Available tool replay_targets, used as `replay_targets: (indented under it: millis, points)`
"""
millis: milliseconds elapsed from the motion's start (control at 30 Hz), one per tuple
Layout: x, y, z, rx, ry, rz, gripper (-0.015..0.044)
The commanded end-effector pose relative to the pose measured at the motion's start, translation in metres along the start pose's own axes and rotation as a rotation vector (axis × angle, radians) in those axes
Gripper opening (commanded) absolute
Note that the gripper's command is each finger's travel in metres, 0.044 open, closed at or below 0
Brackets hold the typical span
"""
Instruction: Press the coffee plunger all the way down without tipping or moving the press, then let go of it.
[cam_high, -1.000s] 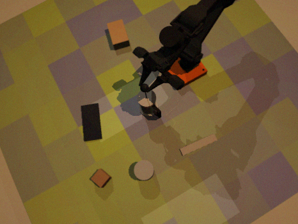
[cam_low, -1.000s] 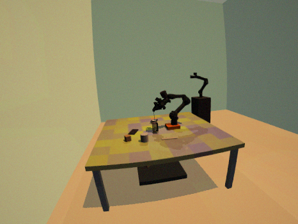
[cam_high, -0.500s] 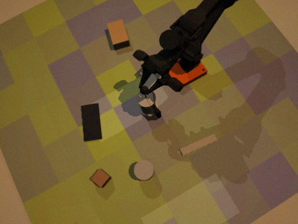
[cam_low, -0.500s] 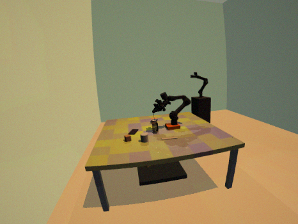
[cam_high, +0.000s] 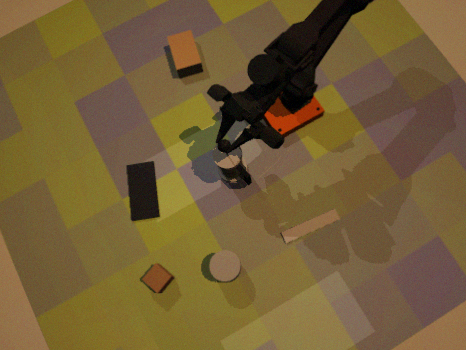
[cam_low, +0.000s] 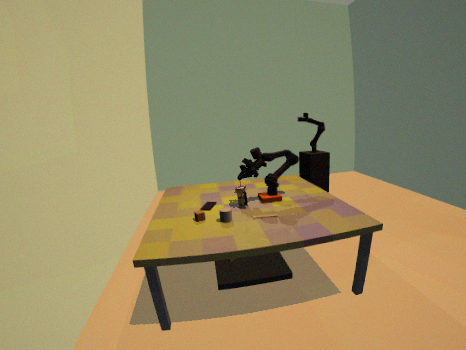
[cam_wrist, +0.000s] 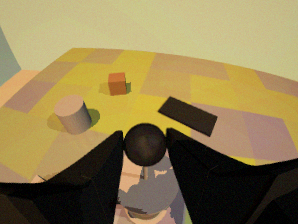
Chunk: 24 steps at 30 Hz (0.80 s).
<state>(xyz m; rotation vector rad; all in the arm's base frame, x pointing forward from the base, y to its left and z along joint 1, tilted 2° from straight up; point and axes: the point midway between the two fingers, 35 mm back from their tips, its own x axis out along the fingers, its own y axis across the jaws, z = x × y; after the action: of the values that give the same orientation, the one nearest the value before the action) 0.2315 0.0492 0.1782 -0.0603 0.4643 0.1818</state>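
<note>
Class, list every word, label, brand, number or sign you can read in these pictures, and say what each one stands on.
None: no readable text in any view.
The coffee press, the plunger knob held in the claw, the blocks, the cylinder and the orange arm base all show plain, unmarked surfaces.

1. In the wrist view the gripper (cam_wrist: 147, 145) fingers are cut off by the bottom and side edges, and they hide most of the coffee press (cam_wrist: 143, 209) below the black knob (cam_wrist: 147, 144).
2. In the top view the arm (cam_high: 305, 45) leaves the picture at the upper edge and covers part of its orange base (cam_high: 295, 116).
3. In the exterior view the press (cam_low: 242, 196) is too small to tell how far the plunger stands.
</note>
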Motion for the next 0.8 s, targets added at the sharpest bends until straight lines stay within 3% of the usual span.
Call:
replay_targets:
  millis: [0,767]
  points:
    - [0.011,0.000,-0.027,-0.009,0.065,0.002,0.0115]
    - [0.021,-0.001,-0.028,-0.009,0.064,0.001,0.0115]
